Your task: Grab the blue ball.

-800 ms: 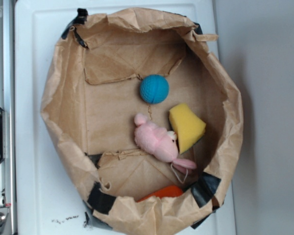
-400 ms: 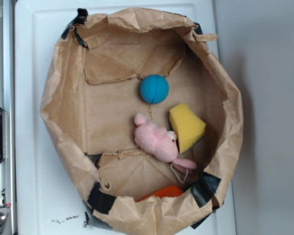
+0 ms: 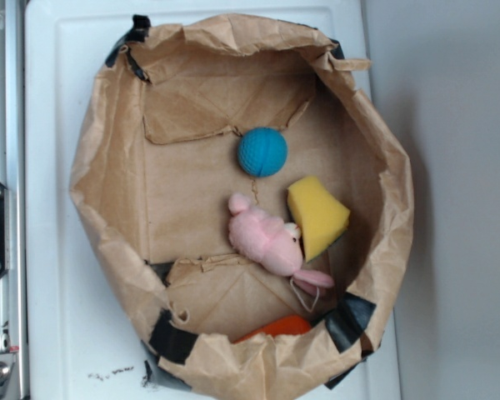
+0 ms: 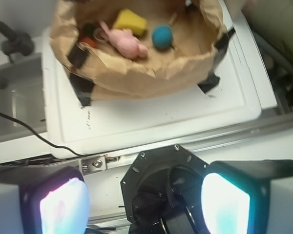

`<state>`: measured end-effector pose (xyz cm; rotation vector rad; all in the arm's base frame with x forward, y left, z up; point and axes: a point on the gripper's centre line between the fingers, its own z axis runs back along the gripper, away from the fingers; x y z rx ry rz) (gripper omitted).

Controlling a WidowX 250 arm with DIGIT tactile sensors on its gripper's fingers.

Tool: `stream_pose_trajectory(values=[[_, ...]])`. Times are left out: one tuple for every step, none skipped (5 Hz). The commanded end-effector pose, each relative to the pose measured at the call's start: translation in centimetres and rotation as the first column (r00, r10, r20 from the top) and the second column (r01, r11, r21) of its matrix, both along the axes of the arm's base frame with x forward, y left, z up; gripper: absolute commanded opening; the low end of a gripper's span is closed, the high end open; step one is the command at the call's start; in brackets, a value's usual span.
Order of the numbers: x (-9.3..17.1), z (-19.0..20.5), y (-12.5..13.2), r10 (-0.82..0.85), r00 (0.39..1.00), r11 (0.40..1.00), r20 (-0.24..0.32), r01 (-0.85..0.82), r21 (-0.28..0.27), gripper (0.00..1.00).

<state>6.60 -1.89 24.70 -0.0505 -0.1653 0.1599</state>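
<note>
The small teal-blue dimpled ball point(image 3: 262, 152) sits upper centre inside the crumpled brown paper bag point(image 3: 108, 167) — likely light and grippy; pinch across its middle. The gripper point(image 4: 144, 202) hangs released, well apart.

Both views are evenly and brightly lit but soft and grainy. In the exterior view the paper bag point(image 3: 233, 350) throws a faint shadow toward the right of the frame. In the wrist view the end effector point(image 4: 144, 204) pads point(image 4: 223, 204) glow washed-out and blurred at the bottom.
</note>
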Motion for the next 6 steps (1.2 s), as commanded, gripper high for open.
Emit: stream_pose_trajectory(values=[[0.8, -1.0, 0.7, 0.032, 0.999, 0.999, -0.014, -0.032, 0.017, 1.00], [0.8, -1.0, 0.7, 0.032, 0.999, 0.999, -0.014, -0.032, 0.017, 1.00], [0.8, -1.0, 0.7, 0.032, 0.999, 0.999, -0.014, -0.032, 0.017, 1.00], [0.8, -1.0, 0.7, 0.032, 0.999, 0.999, -0.014, -0.032, 0.017, 1.00], [5.0, -1.1, 0.9, 0.102, 0.995, 0.994, -0.021, -0.102, -0.027, 1.00], [9.9, -2.7, 1.8, 0.148, 0.988, 0.989, -0.041, -0.149, -0.010, 1.00]])
